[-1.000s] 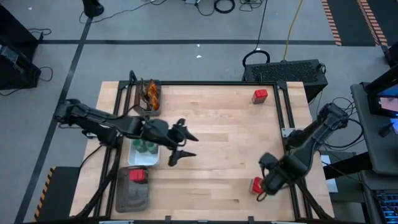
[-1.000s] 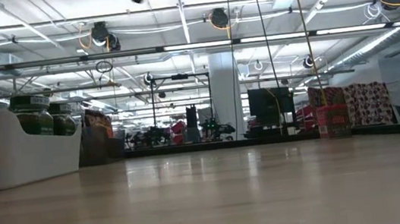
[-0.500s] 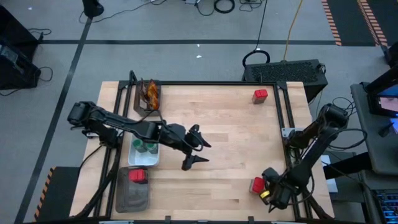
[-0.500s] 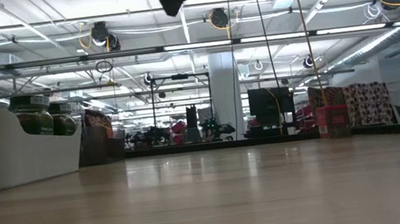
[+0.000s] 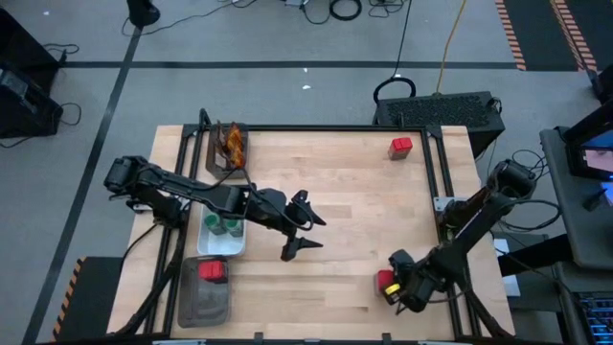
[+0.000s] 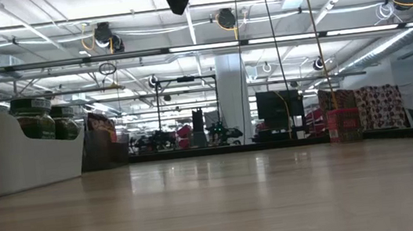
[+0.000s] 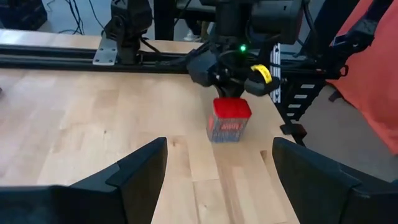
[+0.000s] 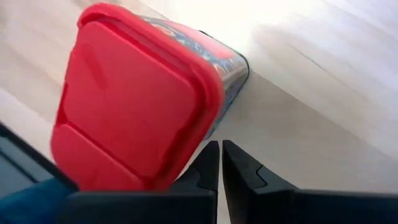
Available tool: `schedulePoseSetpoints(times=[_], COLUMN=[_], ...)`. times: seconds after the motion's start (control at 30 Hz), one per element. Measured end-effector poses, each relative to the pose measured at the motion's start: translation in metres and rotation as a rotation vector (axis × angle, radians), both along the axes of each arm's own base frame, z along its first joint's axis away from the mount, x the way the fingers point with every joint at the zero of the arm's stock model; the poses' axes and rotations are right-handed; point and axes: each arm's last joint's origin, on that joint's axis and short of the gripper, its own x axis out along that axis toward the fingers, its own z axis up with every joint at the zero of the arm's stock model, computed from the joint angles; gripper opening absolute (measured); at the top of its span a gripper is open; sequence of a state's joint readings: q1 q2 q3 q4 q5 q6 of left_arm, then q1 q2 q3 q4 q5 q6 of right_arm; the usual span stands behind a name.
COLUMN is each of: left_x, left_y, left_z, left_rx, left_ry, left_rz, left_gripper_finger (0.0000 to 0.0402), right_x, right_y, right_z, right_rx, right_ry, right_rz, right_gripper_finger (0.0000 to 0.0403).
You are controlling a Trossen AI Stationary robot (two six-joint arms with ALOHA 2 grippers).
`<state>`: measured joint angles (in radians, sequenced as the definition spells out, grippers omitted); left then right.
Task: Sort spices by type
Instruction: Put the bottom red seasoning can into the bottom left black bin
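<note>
Near bench [image 5: 354, 278] front edge: right pincer [image 5: 395, 290] closed beside red packet [image 5: 384, 281], nothing gripped; left pincer [image 5: 305, 233] agape, empty, mid-bench.

A wooden table [image 5: 326, 192] carries three trays at nine o'clock: one with sachets [image 5: 231, 146], a white one with jars [image 5: 223, 228], a grey one with a red packet [image 5: 213, 271]. Red packets sit at one [image 5: 400, 146] and five o'clock [image 5: 386, 281]

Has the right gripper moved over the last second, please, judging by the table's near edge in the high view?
Yes. The right gripper, shut beside the red box, went toward the table's near-right corner, then came back and further inward.
</note>
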<state>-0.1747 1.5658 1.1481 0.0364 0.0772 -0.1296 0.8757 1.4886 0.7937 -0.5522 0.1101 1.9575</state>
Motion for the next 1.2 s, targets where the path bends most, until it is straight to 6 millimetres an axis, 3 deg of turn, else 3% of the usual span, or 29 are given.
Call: schedulePoseSetpoints(times=[0.4,0.7,0.93,1.2], left_x=[-0.008,-0.011,-0.012,-0.008], left_y=[0.002,-0.005,-0.012,-0.027], left_z=[-0.016,-0.018,-0.018,-0.021], left_rx=[0.020,0.016,0.000,-0.002], left_ry=[0.189,0.214,0.218,0.169], left_rz=[0.019,-0.016,-0.069,-0.111], left_gripper_finger=[0.0295,0.0295,0.0295,0.0295], right_x=[0.071,0.120,0.118,0.094], right_y=[-0.025,-0.042,-0.054,-0.062], right_z=[-0.020,-0.032,-0.024,0.023], right_rx=[0.002,0.039,-0.003,-0.117], right_ry=[-0.222,-0.468,-0.442,-0.520], right_rz=[0.028,0.090,0.124,0.008], right_gripper_finger=[0.0000,0.0000,0.0000,0.0000])
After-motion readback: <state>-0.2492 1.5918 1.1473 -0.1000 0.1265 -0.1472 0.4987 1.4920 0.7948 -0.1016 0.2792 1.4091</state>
